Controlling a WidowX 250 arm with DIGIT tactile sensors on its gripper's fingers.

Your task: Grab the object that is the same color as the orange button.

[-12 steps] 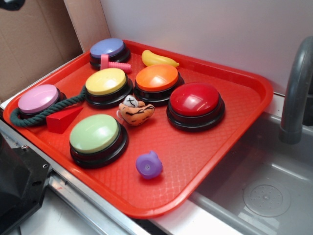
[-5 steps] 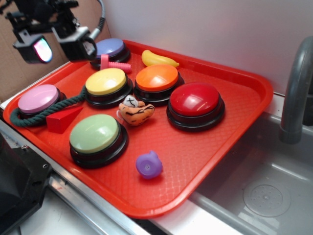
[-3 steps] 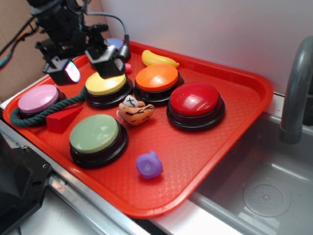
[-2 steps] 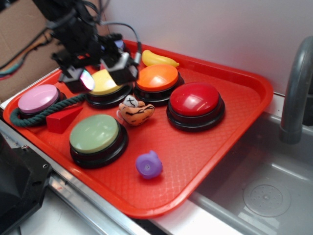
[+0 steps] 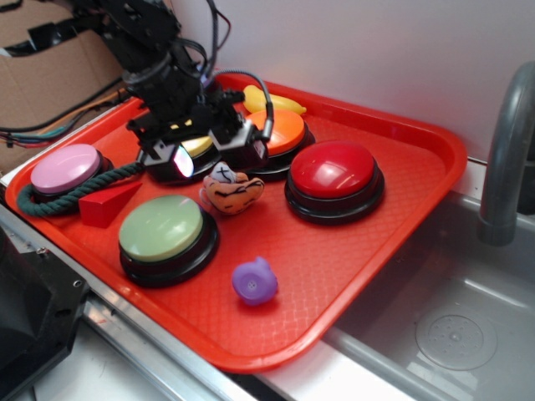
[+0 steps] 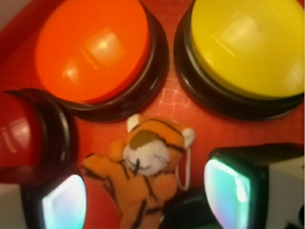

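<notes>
Tray, red plastic with a raised rim, sits beside a metal sink with a grey faucet at right. Open tray floor lies to the right and front, between the red button and the rim; the left half is crowded.

Buttons counted in the exterior view: five visible — pink, green, red, orange button, and a yellow one mostly hidden under the arm. Wrist view shows part of the yellow dome, the orange dome, and an edge of the red.

Gripper hangs over the gap between yellow and orange buttons, fingers spread wide; in the wrist view one finger pad sits at either side of the plush toy, apart from it, nothing clamped.

Plush toy, orange with dark stripes and a white face, lies on the tray floor between the orange, yellow, red and green buttons, just below the gripper. Wrist view shows its face and a thin cord loop; exterior view shows its white face and striped body.

Smaller items, one each: green rope, red wedge block, yellow banana, purple toy.
</notes>
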